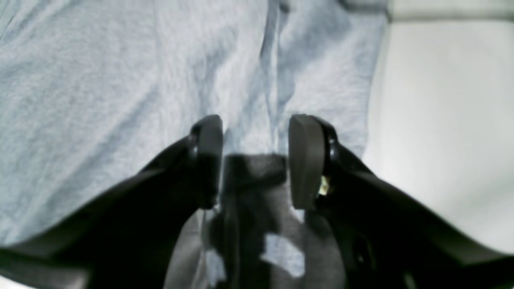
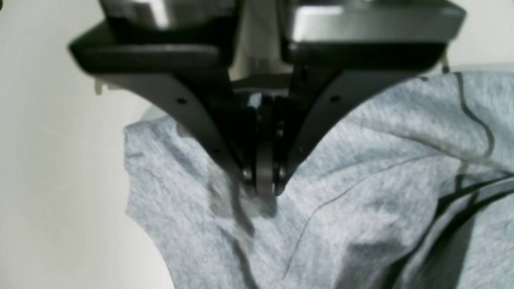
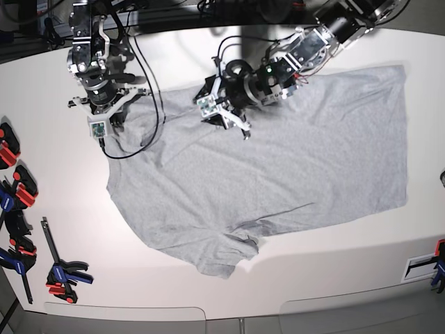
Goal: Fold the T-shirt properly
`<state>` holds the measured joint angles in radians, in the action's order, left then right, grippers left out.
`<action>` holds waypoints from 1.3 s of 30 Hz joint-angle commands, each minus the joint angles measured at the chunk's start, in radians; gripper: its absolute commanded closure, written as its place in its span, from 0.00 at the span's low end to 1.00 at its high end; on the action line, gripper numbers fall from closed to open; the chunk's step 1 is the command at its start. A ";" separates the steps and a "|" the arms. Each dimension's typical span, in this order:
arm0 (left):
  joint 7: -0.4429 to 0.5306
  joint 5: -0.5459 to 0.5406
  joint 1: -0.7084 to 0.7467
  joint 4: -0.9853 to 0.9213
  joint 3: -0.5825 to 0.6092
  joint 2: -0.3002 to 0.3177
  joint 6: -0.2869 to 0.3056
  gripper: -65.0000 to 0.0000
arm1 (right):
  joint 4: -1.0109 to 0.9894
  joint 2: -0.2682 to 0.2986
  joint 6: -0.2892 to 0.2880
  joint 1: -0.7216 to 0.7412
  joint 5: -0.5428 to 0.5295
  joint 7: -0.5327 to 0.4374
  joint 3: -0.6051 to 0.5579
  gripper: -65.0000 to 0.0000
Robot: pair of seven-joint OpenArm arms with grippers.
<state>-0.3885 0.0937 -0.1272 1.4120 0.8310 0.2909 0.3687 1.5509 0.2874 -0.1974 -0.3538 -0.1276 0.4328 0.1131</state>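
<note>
1. The T-shirt (image 3: 278,167) lies spread, plain side up, across the middle of the table (image 3: 348,271).
2. Left gripper (image 1: 255,160): jaws spread over the cloth, holding nothing.
3. Right gripper (image 2: 263,176): jaws pressed together, pinching a fold near the shirt's far-left edge.
4. Advice: regrip one matching edge, lift both evenly, keep the fabric taut.
5. No containers are visible.

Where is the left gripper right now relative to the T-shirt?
In the base view the left gripper sits over the T-shirt near its upper edge, just left of centre; its jaws stand apart above the grey cloth.
</note>
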 commanded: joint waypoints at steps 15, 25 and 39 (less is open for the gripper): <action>-0.064 0.010 -0.015 0.071 0.001 0.006 -0.002 1.00 | -0.008 0.003 0.003 -0.010 0.020 0.081 -0.002 1.00; -0.068 0.010 -0.082 0.078 0.001 0.006 -0.071 1.00 | -0.008 0.003 0.003 -0.010 0.020 0.084 -0.002 1.00; -0.089 -0.016 -0.140 0.093 0.001 0.006 -0.130 1.00 | -0.008 0.003 0.003 -0.010 0.020 0.085 -0.002 1.00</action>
<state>-0.4953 0.0750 -0.2443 1.4837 0.8371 0.2989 0.2424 1.5509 0.2878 -0.1974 -0.3538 -0.1276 0.4347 0.1131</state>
